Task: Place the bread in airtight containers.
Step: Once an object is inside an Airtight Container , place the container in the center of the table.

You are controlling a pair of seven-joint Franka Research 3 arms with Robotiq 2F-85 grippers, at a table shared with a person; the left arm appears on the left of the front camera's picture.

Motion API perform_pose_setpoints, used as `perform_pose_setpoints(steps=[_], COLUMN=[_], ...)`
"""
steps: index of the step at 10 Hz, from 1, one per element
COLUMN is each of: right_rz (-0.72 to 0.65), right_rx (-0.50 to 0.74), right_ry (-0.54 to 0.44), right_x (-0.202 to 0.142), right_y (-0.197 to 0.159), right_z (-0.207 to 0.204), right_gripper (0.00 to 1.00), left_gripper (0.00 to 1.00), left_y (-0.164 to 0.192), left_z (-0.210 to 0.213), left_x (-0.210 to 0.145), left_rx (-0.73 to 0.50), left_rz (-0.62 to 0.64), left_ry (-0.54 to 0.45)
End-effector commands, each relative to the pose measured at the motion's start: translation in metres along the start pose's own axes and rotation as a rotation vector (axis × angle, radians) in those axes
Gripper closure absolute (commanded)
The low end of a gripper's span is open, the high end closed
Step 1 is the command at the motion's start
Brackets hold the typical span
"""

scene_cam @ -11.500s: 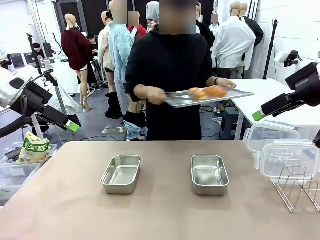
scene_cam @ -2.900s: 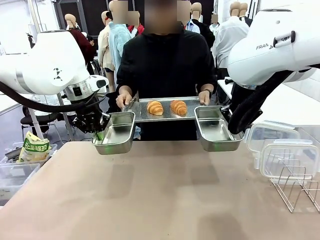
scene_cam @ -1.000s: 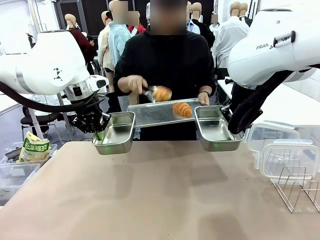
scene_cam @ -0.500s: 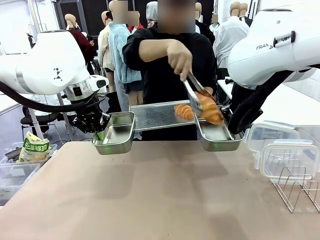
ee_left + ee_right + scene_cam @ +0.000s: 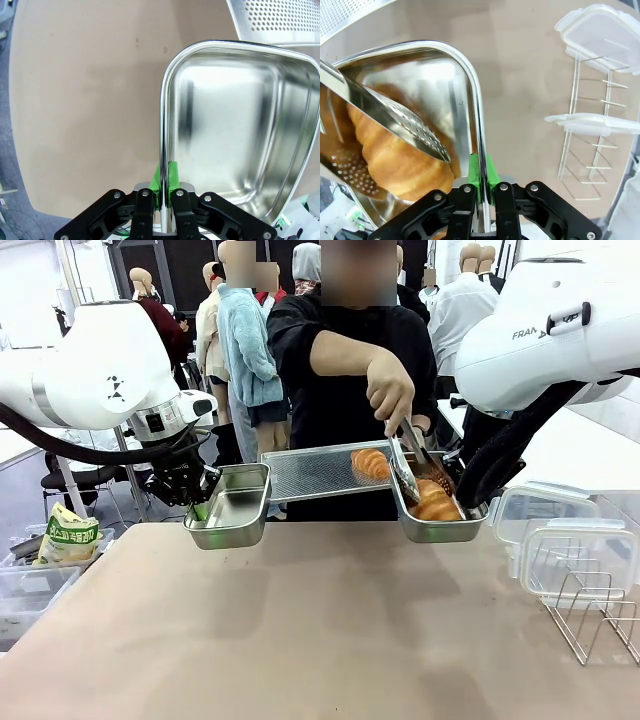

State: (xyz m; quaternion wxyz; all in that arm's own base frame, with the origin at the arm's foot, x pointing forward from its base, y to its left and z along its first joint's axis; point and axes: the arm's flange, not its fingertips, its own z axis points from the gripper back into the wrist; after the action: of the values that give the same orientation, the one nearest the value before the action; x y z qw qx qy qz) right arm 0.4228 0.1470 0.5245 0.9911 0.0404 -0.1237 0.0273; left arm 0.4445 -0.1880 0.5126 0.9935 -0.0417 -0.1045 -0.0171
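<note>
Croissant [image 5: 437, 506], golden-brown, ridged, glossy, is held by perforated steel tongs [image 5: 405, 472] inside rectangular stainless-steel tin [image 5: 430, 533] clamped at its rim by right gripper [image 5: 481, 174]; empty matching tin [image 5: 235, 135] is clamped by left gripper [image 5: 165, 176].

I see bright, even overhead light; soft shadows lie on the table [image 5: 300, 640], glare streaks the tin [image 5: 225, 125], and wrist views bend at the edges.

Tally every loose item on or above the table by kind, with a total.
Croissants: 2
Steel tins: 2
Clear lids: 2
Perforated tray: 1
Tongs: 1
Wire rack: 1
Total: 9
</note>
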Motion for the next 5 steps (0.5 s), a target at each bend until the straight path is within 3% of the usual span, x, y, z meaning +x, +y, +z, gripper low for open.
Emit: perform_pose_setpoints(steps=[1, 5], right_rz=[-0.011, -0.011], right_rx=[-0.012, -0.012], right_ry=[-0.009, -0.009], right_x=[-0.0004, -0.0004], right_y=[0.0005, 0.0005], right_z=[0.0028, 0.0028], right_gripper=[1.00, 1.00], left_gripper=[1.00, 1.00], left_y=[0.0001, 0.0001], left_z=[0.0031, 0.0031], left_x=[0.0012, 0.0012], left_rx=[-0.002, -0.002], left_rz=[0.001, 0.001], left_ry=[-0.006, -0.006])
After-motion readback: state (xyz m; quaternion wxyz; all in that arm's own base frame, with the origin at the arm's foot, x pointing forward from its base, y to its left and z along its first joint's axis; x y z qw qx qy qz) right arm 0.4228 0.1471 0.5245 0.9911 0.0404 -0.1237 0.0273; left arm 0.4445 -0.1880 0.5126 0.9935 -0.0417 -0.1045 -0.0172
